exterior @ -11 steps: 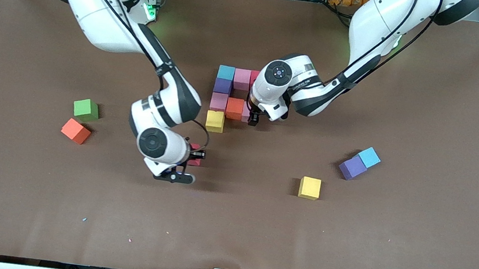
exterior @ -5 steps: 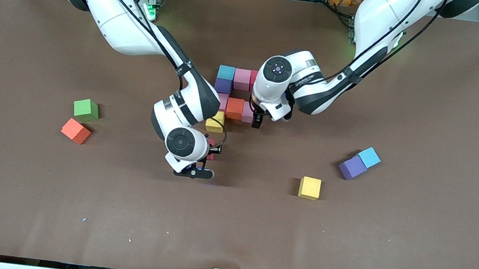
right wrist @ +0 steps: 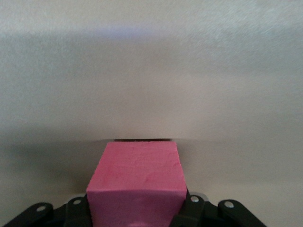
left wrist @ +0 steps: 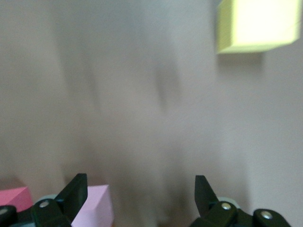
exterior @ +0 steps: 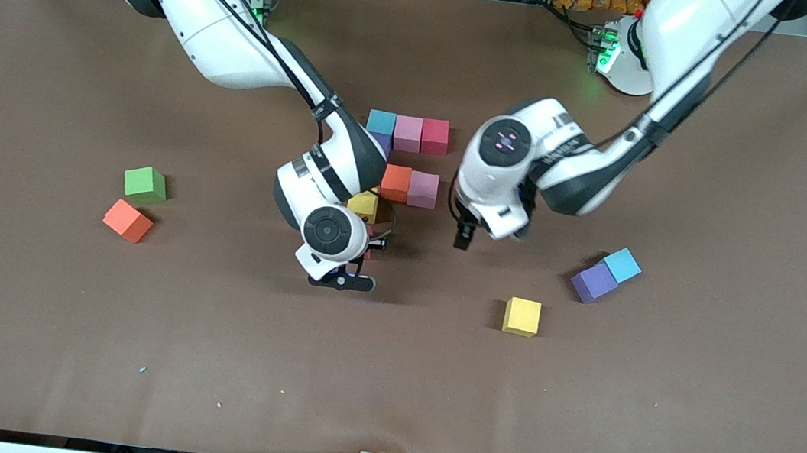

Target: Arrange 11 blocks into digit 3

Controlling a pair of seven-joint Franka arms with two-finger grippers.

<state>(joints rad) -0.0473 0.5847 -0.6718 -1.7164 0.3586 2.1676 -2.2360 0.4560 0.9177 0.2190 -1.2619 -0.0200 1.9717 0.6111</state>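
Observation:
Several blocks form a partial figure at mid-table: light blue, pink and red in a row, a purple one half hidden, then orange beside pale pink, and yellow. My right gripper hangs low just nearer the camera than that yellow block, shut on a deep pink block. My left gripper is open and empty over bare table beside the pale pink block; its fingers stand wide. The right forearm hides part of the figure.
Loose blocks lie about: yellow, purple touching light blue toward the left arm's end, and orange-red with a green cube toward the right arm's end. The brown table is bare nearer the camera.
My right arm has carried the deep pink block toward the figure. My left gripper has drawn away from the pale pink block and risen, uncovering the red block.

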